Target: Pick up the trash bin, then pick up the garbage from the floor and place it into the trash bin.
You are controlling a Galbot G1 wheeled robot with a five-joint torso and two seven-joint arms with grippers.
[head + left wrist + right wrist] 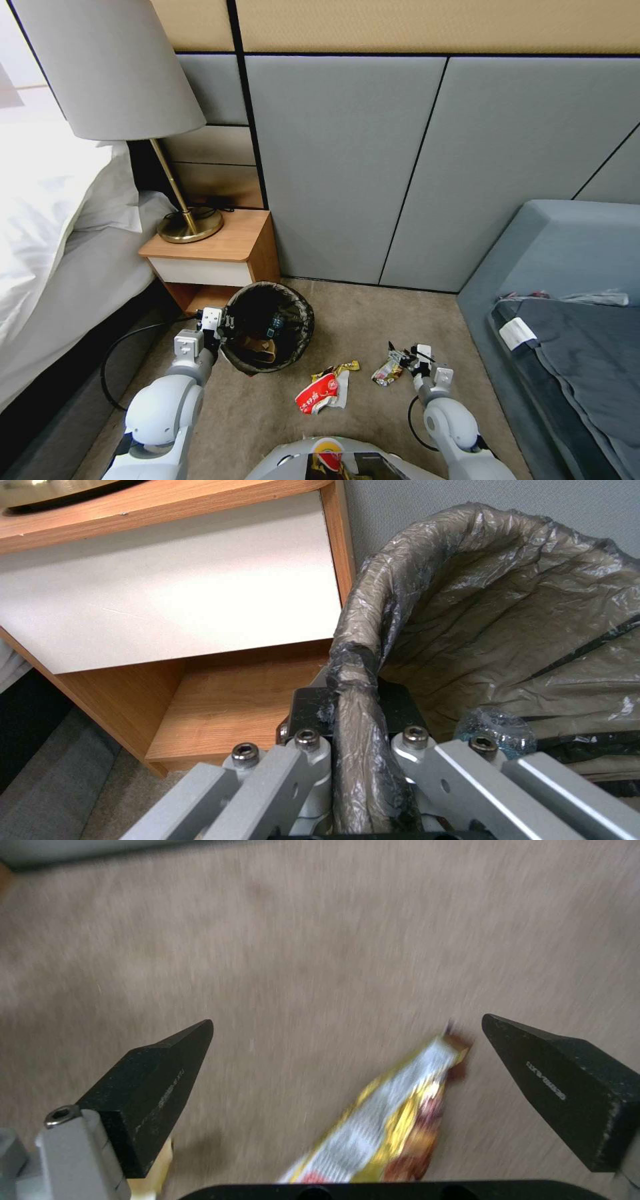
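The left gripper [357, 740] is clamped on the crinkled, bag-covered rim of the round trash bin [268, 327], beside the wooden nightstand [220, 257]. The right gripper [347, 1065] has its black wedge fingers [157, 1080] spread wide over a shiny yellow-silver wrapper [393, 1125] on the beige carpet [373, 313].

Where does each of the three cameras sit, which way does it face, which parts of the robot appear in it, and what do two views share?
Head view: high on the robot, looking down at the carpet; both arms show, with the trash bin and red-and-white snack packet.
Left wrist view: behind the left end effector, shut on the bin's lined rim, facing the nightstand.
Right wrist view: above the open right end effector, facing the floor and a silvery wrapper.
Shared: head and left wrist views both show the bin and nightstand.
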